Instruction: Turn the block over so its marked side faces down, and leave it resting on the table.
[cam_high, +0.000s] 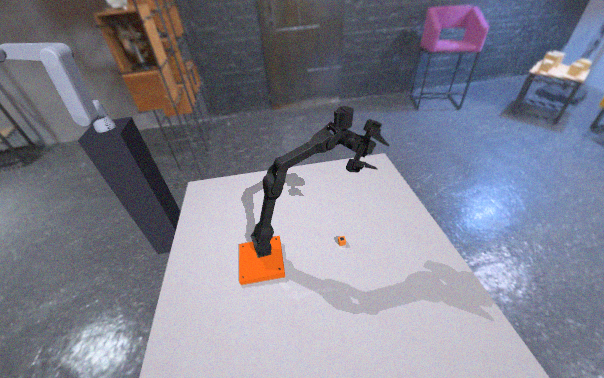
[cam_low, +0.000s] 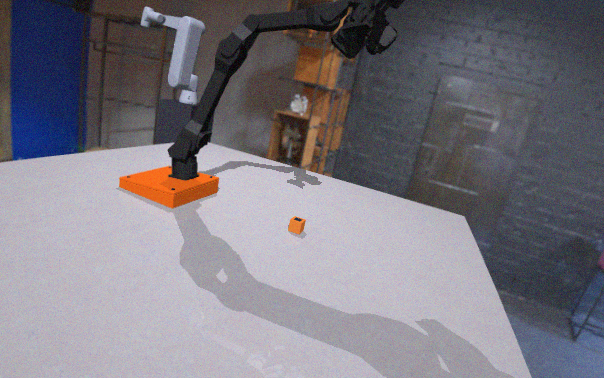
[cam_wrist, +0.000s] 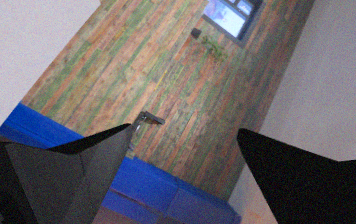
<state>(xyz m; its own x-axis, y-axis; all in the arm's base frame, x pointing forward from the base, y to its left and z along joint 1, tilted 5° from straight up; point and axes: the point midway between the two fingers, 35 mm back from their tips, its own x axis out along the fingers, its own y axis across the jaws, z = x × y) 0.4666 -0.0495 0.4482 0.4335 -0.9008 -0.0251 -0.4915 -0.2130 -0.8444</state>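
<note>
Workshop — brick walls (cam_low: 505, 60), shelving (cam_high: 150, 60)

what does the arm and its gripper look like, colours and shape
The arm is matte black throughout, built of slim boxy links with chunky joints, bolted to a flat square orange base with dark corner screws. The gripper has two black tapering, pointed fingers. No cables or markings show.

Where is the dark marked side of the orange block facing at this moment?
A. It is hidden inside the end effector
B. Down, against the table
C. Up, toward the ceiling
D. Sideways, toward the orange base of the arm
C. The dark mark shows on the top face of the block, which sits on the white table, far from the open end effector raised above.
</note>
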